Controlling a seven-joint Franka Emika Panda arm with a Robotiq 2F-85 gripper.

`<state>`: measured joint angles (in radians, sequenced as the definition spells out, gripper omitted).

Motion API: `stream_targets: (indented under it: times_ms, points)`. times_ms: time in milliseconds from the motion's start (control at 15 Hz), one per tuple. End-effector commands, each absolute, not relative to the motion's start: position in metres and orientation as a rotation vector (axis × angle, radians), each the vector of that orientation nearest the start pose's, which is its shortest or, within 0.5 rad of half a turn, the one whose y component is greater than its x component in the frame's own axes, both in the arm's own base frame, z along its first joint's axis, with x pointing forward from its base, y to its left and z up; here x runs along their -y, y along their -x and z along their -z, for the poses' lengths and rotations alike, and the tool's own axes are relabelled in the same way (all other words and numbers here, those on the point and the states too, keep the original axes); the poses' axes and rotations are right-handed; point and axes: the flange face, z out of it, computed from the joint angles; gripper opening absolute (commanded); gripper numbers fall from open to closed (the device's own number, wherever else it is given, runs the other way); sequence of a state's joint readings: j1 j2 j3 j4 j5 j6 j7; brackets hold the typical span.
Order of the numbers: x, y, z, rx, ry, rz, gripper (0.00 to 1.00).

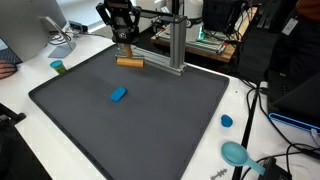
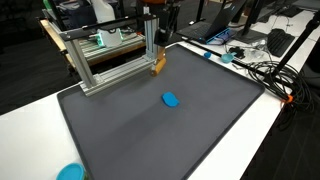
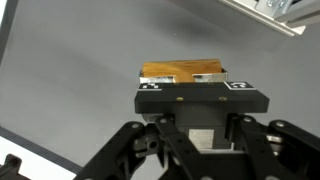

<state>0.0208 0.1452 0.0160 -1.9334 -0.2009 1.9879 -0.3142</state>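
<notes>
A wooden block point(image 1: 128, 62) hangs just over the far edge of the dark grey mat point(image 1: 150, 125), close to the aluminium frame. My gripper point(image 1: 122, 40) comes down on the block from above and is shut on it. In the other exterior view the block point(image 2: 158, 66) shows under the gripper point(image 2: 155, 48), next to the frame's post. In the wrist view the block's point(image 3: 182, 72) brown top sticks out past the black gripper body point(image 3: 195, 98); the fingertips themselves are hidden.
A small blue block point(image 1: 118, 95) point(image 2: 170, 99) lies on the mat near its middle. The aluminium frame point(image 1: 170, 45) point(image 2: 100, 62) stands along the mat's far edge. A blue cap point(image 1: 227, 121), a teal object point(image 1: 235, 153), a green cup point(image 1: 58, 67) and cables point(image 2: 265, 75) lie off the mat.
</notes>
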Motion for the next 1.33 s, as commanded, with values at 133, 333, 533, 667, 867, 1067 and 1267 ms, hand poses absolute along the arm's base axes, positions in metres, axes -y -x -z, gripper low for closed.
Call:
stream_targets:
  times_ms: [133, 333, 533, 667, 867, 1067, 1267]
  points:
    - [-0.016, -0.603, -0.435, 1.138, 3.119, -0.227, 0.22]
    - [-0.015, -0.597, -0.428, 0.992, 3.147, -0.186, 0.47]
    - [-0.016, -0.595, -0.420, 0.994, 3.140, -0.212, 0.22]
    - [-0.015, -0.603, -0.438, 1.109, 3.051, -0.077, 0.22]
    - [-0.001, -0.613, -0.465, 1.380, 2.912, -0.091, 0.22]
    - [0.019, -0.629, -0.483, 1.593, 2.758, -0.111, 0.22]
    - [0.035, -0.646, -0.491, 1.754, 2.581, -0.114, 0.22]
